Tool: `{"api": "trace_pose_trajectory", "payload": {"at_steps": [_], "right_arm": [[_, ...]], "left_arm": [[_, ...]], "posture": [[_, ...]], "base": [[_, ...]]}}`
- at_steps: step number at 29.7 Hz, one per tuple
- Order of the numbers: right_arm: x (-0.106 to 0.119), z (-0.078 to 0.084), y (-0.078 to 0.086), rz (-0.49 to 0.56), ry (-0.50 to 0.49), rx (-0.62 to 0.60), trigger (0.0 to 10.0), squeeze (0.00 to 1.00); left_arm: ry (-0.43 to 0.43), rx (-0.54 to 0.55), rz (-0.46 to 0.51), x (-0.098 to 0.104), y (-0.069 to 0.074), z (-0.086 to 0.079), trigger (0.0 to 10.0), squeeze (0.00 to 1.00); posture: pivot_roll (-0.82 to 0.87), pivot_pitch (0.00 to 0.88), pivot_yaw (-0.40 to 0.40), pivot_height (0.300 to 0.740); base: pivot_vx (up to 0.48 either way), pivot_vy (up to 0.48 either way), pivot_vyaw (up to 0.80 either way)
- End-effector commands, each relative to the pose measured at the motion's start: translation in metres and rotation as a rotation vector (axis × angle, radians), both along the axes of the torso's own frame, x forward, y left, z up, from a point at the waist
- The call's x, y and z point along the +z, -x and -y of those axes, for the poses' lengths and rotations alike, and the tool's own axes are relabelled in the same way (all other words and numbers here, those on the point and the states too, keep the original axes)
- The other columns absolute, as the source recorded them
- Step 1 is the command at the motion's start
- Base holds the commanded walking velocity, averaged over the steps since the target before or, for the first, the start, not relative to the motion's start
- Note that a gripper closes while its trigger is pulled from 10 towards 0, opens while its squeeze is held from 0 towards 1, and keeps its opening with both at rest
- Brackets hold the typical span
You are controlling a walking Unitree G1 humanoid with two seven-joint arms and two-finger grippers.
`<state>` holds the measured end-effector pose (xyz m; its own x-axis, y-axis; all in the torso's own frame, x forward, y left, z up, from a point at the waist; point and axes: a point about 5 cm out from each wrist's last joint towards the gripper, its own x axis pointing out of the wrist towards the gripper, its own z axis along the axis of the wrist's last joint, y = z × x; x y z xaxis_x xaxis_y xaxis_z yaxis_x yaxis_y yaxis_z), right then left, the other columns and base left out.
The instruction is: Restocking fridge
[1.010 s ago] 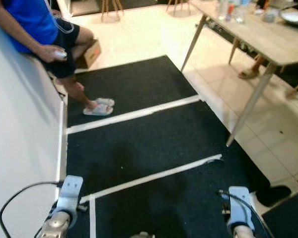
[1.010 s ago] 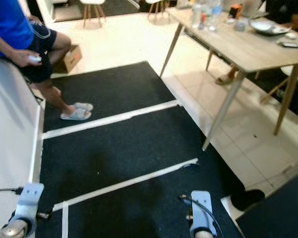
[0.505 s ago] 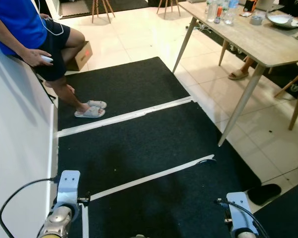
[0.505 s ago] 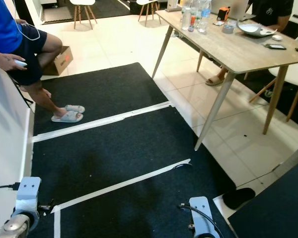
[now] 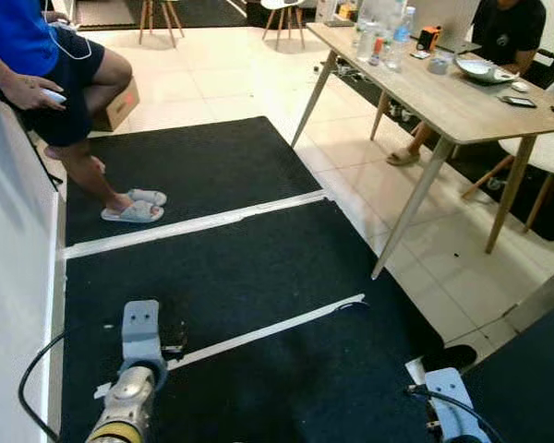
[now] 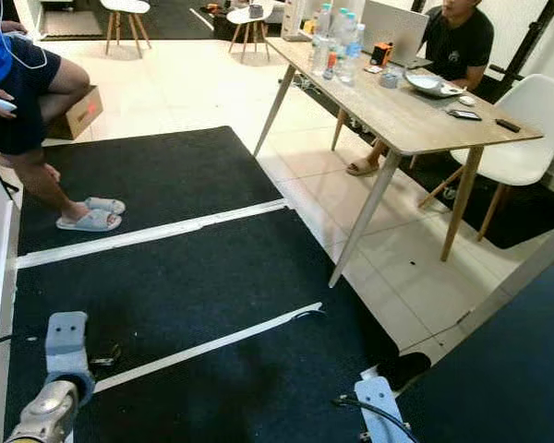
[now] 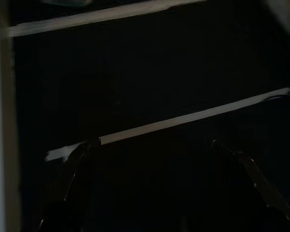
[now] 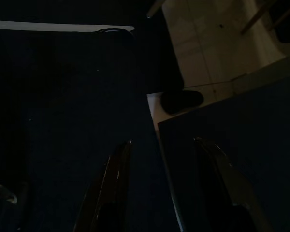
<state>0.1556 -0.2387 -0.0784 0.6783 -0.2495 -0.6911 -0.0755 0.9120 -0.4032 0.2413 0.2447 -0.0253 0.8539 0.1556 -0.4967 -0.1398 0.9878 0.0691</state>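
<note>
Both arms hang low over a black floor mat (image 5: pixel 222 268) crossed by white tape lines (image 5: pixel 268 330). My left arm (image 5: pixel 134 388) is at the lower left, my right arm (image 5: pixel 448 411) at the lower right. In the dark left wrist view my left gripper (image 7: pixel 150 144) is open above a tape line, nothing between its fingers. My right gripper (image 8: pixel 163 141) is open too, over the mat's edge beside a dark blue panel (image 8: pixel 232 145). Several bottles (image 5: pixel 388 35) stand on a wooden table (image 5: pixel 443 92) at the back right.
A person in a blue shirt (image 5: pixel 37 55) sits on a white ledge (image 5: pixel 9 277) at the left, slippers (image 5: pixel 134 205) and a cardboard box (image 5: pixel 118 101) nearby. Another person (image 6: pixel 457 37) sits behind the table, beside a white chair (image 6: pixel 526 148). Tiled floor lies right of the mat.
The whole picture has shifted: the camera turned right and lifted, bringing the table and the seated person behind it into view. My left arm has swung a little forward.
</note>
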Motion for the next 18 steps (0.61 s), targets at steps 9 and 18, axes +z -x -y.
{"api": "trace_pose_trajectory", "payload": {"at_steps": [9, 18], "right_arm": [[0.01, -0.007, -0.021, 0.114, -0.076, -0.037, 10.0, 0.17], [0.033, -0.023, -0.052, 0.321, -0.111, -0.009, 10.0, 0.15]], "left_arm": [[-0.032, -0.05, -0.001, -0.001, 0.001, 0.005, 10.0, 0.0], [-0.177, -0.196, 0.11, 0.014, 0.005, 0.001, 10.0, 0.0]], "posture": [[-0.04, 0.0, -0.088, 0.74], [-0.03, 0.0, -0.057, 0.74]], "base": [[0.0, 0.0, 0.0], [0.0, 0.0, 0.0]]}}
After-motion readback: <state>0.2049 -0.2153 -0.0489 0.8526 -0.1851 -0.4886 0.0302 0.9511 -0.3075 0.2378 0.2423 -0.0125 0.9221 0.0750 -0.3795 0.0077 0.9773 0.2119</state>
